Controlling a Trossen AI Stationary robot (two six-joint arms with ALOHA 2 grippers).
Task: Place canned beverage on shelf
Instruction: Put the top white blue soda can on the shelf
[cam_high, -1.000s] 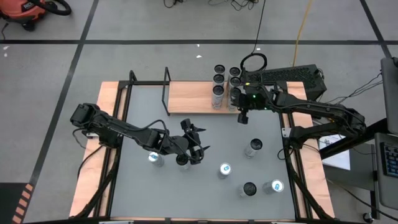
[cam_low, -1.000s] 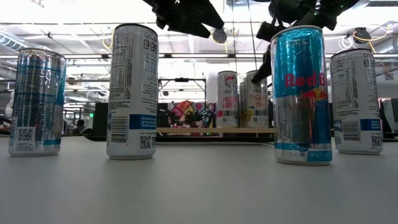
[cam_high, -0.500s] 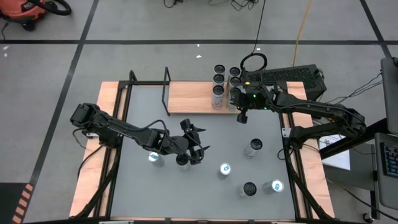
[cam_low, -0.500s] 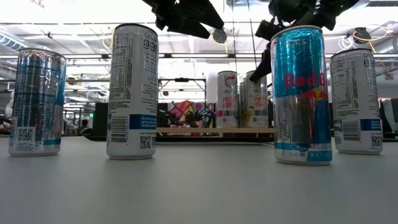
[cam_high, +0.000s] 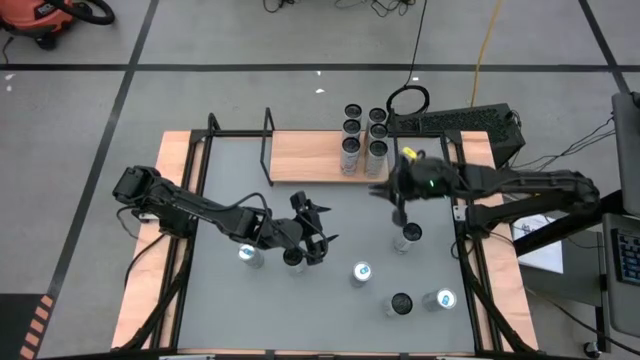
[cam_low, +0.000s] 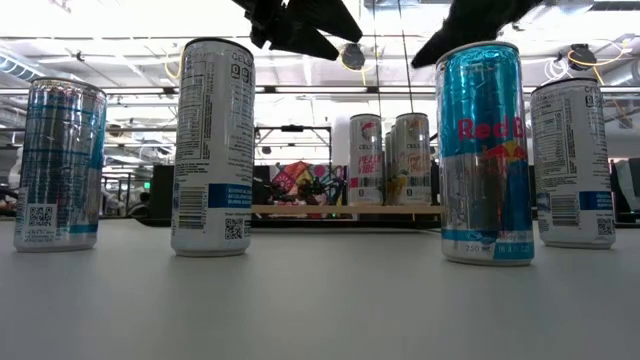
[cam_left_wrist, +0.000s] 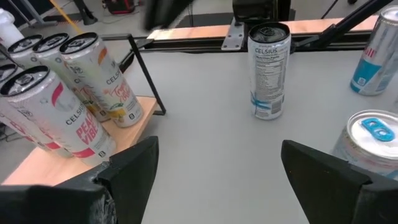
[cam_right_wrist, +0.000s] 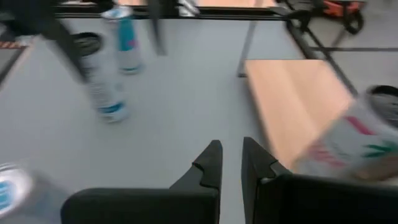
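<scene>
Six cans stand clustered at the right end of the shelf, and the right gripper hangs empty, fingers pinched together, just off the shelf over the grey table, above a loose can. It looks to be between deliveries. The left gripper hovers wide open, holding nothing, well clear of the shelf, beside another can. Next it needs opening, lowering, gripping.
</scene>
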